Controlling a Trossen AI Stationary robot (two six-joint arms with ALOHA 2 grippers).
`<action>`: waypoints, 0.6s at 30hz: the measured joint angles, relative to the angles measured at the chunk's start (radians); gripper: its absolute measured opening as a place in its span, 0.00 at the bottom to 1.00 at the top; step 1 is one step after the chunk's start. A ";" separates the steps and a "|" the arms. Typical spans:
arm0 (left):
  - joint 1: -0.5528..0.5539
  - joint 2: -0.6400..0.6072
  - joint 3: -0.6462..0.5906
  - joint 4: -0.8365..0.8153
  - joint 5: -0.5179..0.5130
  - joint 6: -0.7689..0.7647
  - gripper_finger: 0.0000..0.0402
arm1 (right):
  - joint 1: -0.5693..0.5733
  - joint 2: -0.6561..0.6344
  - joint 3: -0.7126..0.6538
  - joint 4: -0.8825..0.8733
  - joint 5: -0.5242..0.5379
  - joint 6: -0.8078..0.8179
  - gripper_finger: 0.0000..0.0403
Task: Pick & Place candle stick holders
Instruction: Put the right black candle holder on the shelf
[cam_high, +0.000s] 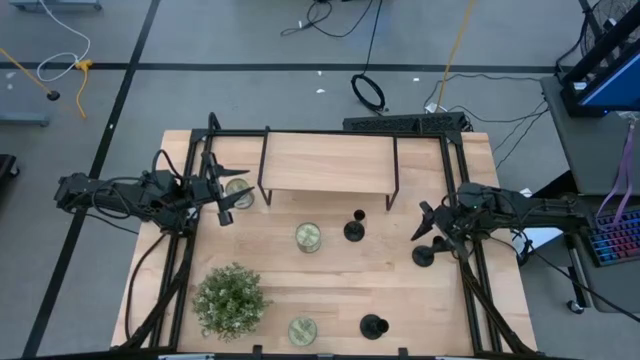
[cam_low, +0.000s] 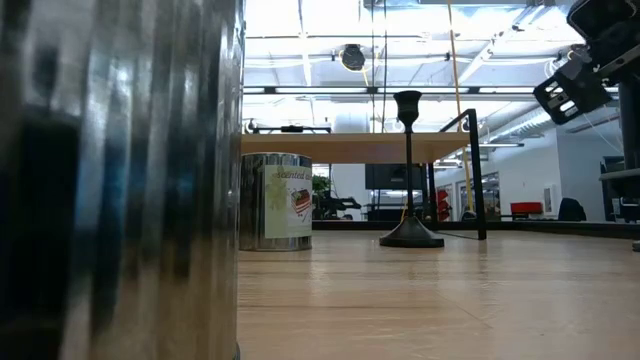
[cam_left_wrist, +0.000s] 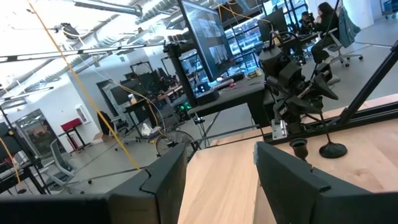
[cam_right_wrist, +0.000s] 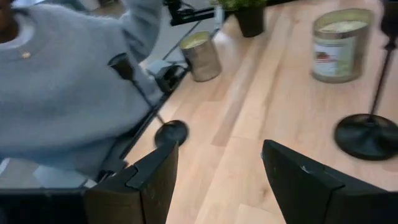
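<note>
Three black candle stick holders stand on their round bases on the wooden table: one at the middle (cam_high: 354, 228), one at the right (cam_high: 424, 255), one near the front edge (cam_high: 373, 325). My right gripper (cam_high: 422, 226) is open and empty, raised above the table just behind the right holder. Its wrist view (cam_right_wrist: 217, 174) shows the front holder (cam_right_wrist: 171, 132) and the middle holder's base (cam_right_wrist: 367, 134). My left gripper (cam_high: 222, 203) is open and empty at the table's left, beside a candle tin (cam_high: 238, 192). It is open in its own wrist view (cam_left_wrist: 217, 180).
A wooden shelf riser (cam_high: 328, 160) on black legs stands at the back. Candle tins stand at the middle (cam_high: 308, 236) and the front (cam_high: 303, 330). A green potted plant (cam_high: 231, 298) is at the front left. A person in a grey sweater (cam_right_wrist: 62, 93) is at the near edge.
</note>
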 joint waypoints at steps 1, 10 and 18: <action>0.000 0.000 0.000 -0.001 0.005 -0.001 0.49 | 0.000 0.000 -0.007 -0.001 0.015 0.013 0.57; 0.000 0.000 0.000 -0.002 0.007 -0.001 0.49 | 0.000 0.005 -0.037 0.016 0.027 0.036 0.57; 0.000 0.000 0.000 -0.007 0.008 -0.001 0.49 | 0.000 0.003 -0.063 0.042 0.071 0.016 0.56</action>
